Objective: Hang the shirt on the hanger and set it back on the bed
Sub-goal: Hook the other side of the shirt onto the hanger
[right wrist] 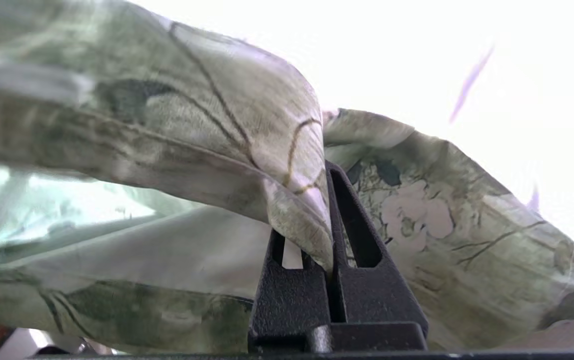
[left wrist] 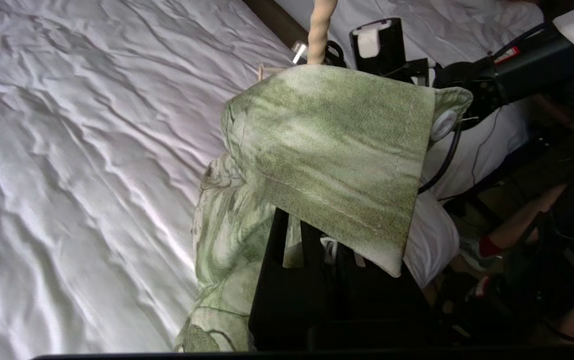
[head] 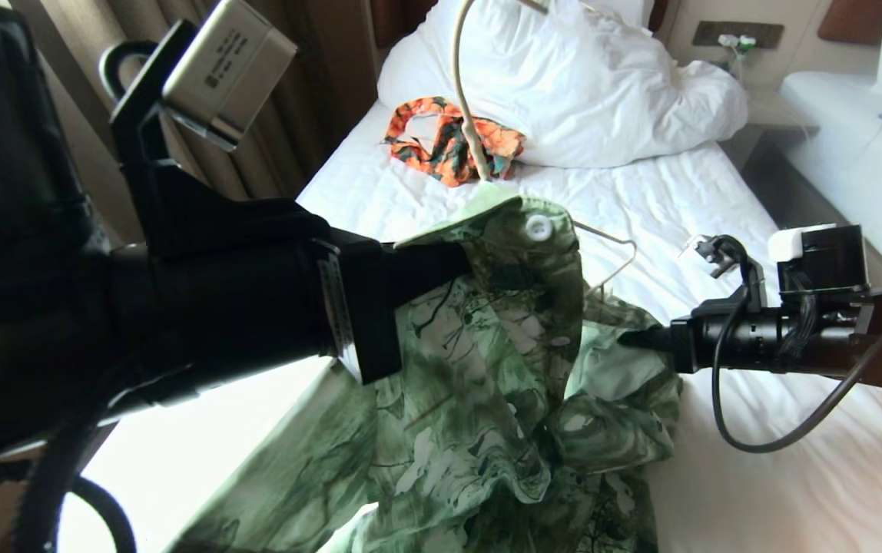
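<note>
While the bed lies beneath, the shirt hangs above its white sheet, held up between both arms. On the left, the left pincer is clamped on the shirt's collar area; on the right, the right pincer is clamped together on a fold of the shirt. A hanger stands just behind the collar, near a white button.

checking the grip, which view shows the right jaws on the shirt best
The right wrist view: the right gripper shows close up, jaws shut on a fold of the shirt. The head view shows only its tip against the cloth; the left wrist view shows just the arm.
</note>
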Motion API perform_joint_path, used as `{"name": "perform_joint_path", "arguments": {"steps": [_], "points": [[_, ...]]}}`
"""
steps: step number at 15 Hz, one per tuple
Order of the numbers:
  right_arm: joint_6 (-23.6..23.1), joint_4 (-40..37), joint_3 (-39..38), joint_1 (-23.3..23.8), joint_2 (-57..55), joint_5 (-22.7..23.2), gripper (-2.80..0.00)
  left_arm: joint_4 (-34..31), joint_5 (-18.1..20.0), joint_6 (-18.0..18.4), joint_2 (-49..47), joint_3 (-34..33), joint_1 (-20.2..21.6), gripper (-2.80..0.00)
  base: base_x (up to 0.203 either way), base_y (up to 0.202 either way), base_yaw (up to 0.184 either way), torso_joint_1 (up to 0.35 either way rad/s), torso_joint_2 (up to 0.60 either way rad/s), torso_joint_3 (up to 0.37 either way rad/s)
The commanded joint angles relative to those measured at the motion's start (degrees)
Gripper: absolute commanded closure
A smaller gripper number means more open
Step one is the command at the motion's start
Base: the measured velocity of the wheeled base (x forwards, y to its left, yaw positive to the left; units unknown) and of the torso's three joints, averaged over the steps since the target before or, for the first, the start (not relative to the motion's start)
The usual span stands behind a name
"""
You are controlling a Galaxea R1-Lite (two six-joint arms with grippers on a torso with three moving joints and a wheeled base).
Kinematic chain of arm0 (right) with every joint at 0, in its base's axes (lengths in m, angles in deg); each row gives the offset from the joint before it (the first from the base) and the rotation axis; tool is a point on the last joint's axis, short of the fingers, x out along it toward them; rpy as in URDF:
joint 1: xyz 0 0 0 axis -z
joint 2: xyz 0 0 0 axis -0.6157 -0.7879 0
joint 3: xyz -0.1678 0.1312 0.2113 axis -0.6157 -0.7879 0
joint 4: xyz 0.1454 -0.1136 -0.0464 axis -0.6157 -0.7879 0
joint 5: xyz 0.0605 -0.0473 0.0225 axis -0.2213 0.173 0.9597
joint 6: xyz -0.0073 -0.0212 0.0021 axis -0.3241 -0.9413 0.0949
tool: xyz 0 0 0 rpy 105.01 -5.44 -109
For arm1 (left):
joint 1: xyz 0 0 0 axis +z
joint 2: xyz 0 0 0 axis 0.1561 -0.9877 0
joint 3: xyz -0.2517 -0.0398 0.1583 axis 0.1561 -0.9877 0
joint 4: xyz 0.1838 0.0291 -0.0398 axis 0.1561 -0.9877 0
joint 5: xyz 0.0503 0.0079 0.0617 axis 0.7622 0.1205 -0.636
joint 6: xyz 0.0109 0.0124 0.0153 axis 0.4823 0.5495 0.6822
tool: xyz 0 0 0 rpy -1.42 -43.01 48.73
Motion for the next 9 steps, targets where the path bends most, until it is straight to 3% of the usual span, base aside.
{"name": "perform_joint_path", "arguments": {"steps": [1, 9], "points": [[1.46, 0.04, 1.76, 0.92, 0.07, 0.76, 0.0, 0.01, 0.02, -0.44, 0.07, -1.12, -1.98, 0.0, 0.0, 0.0, 0.0, 0.0, 0.0, 0.0], [1.78, -0.44, 4.12, 1.86, 0.44, 0.83, 0.0, 0.48, -0.39, -1.04, 0.44, -7.24, -3.45, 0.0, 0.0, 0.0, 0.0, 0.0, 0.0, 0.0]]}}
